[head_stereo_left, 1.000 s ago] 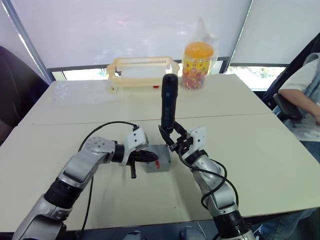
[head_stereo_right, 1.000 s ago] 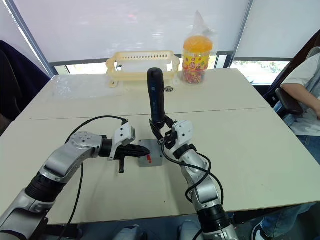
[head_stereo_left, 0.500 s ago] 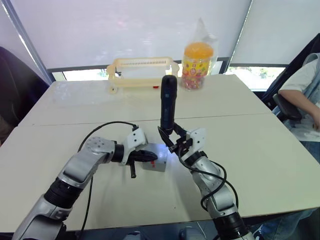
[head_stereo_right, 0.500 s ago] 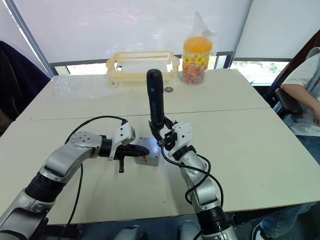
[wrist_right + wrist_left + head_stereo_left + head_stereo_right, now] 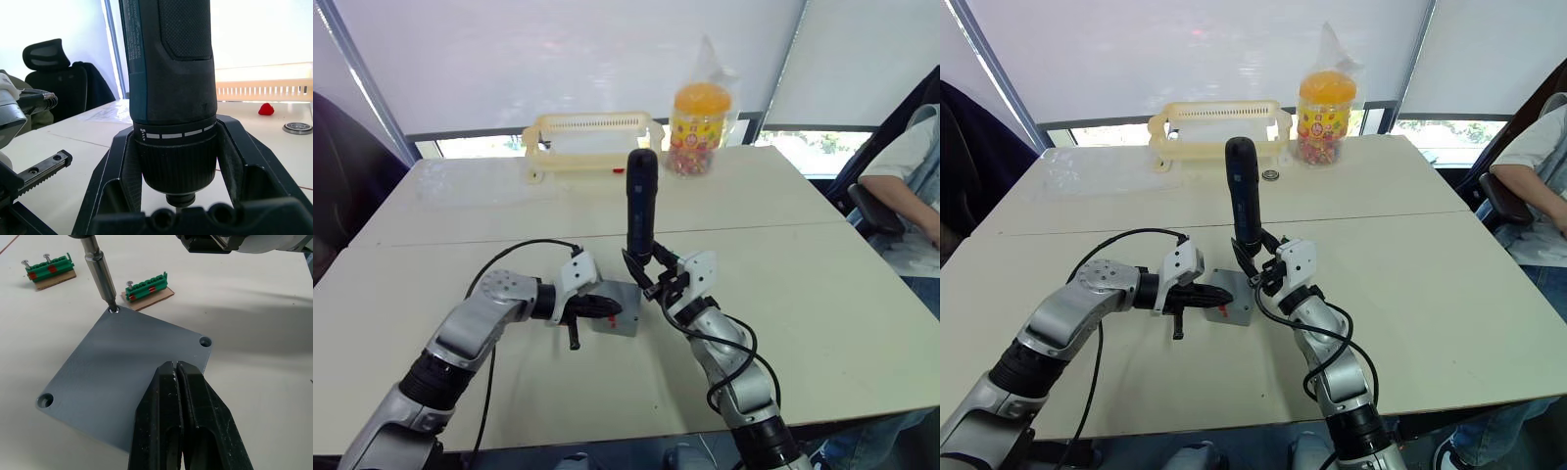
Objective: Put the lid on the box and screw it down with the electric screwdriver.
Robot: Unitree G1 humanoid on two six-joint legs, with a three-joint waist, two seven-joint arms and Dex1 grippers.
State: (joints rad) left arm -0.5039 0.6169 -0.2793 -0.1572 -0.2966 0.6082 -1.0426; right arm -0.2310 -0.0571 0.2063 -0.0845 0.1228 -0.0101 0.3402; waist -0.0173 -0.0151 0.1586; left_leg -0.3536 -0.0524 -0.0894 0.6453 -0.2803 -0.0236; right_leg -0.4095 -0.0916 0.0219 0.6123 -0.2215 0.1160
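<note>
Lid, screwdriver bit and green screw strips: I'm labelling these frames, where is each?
lid [image 5: 122,387], left wrist view, middle of its flat top.
electric screwdriver [image 5: 100,271], left wrist view, metal bit shaft.
green screw strip [image 5: 146,286], left wrist view, its green body.

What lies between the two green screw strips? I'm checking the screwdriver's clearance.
The electric screwdriver's thin metal bit stands between the two green screw strips in the left wrist view.

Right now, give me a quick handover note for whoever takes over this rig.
Left gripper: shut, pressing flat on the lid.
Right gripper: shut on the electric screwdriver, held upright.
The lid sits on the box; the bit is in one corner hole.
Left: two holes in the left wrist view look empty. Spare screws stand in green holders nearby.
</note>
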